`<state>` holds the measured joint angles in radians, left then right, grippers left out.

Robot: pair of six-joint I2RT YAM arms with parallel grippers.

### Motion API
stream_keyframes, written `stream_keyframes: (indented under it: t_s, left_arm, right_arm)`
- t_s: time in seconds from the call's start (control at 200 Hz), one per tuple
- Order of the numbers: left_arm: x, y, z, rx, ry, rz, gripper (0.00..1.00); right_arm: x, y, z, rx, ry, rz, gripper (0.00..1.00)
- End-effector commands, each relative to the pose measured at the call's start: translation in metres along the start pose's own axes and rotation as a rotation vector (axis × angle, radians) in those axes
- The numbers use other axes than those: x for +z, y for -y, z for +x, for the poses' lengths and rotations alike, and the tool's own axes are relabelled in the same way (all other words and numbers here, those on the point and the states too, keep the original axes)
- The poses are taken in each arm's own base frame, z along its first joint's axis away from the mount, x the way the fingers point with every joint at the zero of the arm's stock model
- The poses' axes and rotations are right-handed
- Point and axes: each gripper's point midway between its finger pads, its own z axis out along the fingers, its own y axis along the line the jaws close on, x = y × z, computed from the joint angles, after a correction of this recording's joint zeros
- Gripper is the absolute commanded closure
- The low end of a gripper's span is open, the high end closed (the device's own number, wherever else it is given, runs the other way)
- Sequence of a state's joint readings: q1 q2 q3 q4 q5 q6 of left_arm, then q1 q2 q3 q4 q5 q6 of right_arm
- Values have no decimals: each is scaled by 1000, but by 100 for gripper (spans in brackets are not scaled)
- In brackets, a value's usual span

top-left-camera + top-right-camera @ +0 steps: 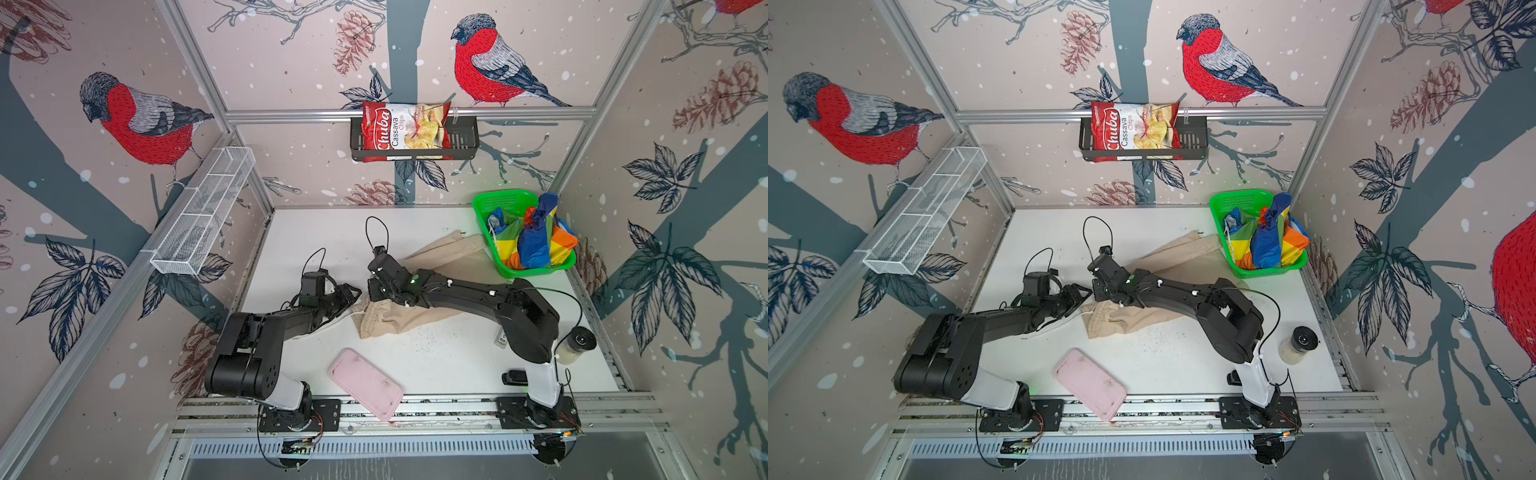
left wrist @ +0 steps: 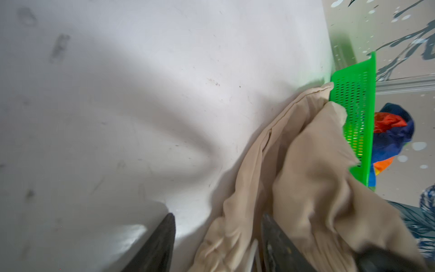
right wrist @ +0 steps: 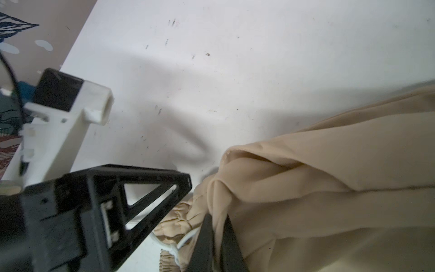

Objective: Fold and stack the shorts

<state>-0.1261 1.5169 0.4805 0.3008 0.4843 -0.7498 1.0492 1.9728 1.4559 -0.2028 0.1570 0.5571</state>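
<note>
Right gripper (image 3: 217, 217) pinches beige shorts (image 1: 388, 318) near the waistband, mid-table. Left gripper (image 2: 217, 216) has jaws apart at the waistband edge, not clamped. Striped shorts (image 1: 536, 239) are bunched in the basket (image 1: 500, 198). Risks: a one-sided pull bunches the cloth; the leg against the basket drags it; the left grabs only the drawstring (image 3: 186, 239).

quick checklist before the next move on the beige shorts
1. Right tool shut on beige shorts: ok.
2. Left tool gripping the cloth: not ok, jaws open around it.
3. Beige shorts clear of basket: not ok, a leg lies against its wall.
4. Beige shorts flat: not ok, bunched.
5. Striped shorts out of basket: not ok, crumpled inside.
6. Drawstring free of tools: cannot tell.
</note>
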Motion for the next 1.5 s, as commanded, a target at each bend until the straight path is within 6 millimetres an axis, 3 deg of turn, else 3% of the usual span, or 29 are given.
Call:
stream_keyframes:
  t_s: [0.0, 0.16, 0.24, 0.37, 0.53, 0.79, 0.896, 1.241, 1.396, 1.431, 1.496]
  left_arm:
    - [0, -52, 35, -38, -110, -269, 44]
    - [11, -58, 45, -12, -164, -330, 62]
    - [15, -61, 52, -13, -194, -343, 65]
    - [12, -64, 60, -14, -206, -341, 52]
    - [-4, -61, 59, -6, -181, -360, 45]
    - [-50, -34, 33, 32, -25, -375, 37]
    - [-62, -26, 32, 46, -3, -360, 34]
    - [-36, -32, 56, -10, -59, -232, 35]
    - [-31, -30, 52, -16, -33, -199, 45]
    - [-29, -29, 52, -17, -28, -190, 52]
    - [-25, -27, 50, -21, -26, -174, 77]
  right_arm:
    - [-16, -15, -21, 38, 99, -70, 100]
    - [-29, -8, -28, 56, 147, -53, 100]
    - [-32, -3, -32, 55, 165, -27, 100]
    - [-32, 5, -33, 49, 171, 13, 100]
    - [-29, 11, -28, 50, 167, 36, 100]
    - [-33, 2, -24, 38, 164, -3, 100]
    - [-38, -4, -24, 19, 174, -6, 100]
    - [-44, -6, -23, 12, 189, -8, 100]
    - [-44, -7, -19, 12, 177, -18, 100]
    - [-45, -8, -18, 12, 178, -20, 100]
    - [-49, -8, -19, 12, 188, -24, 100]
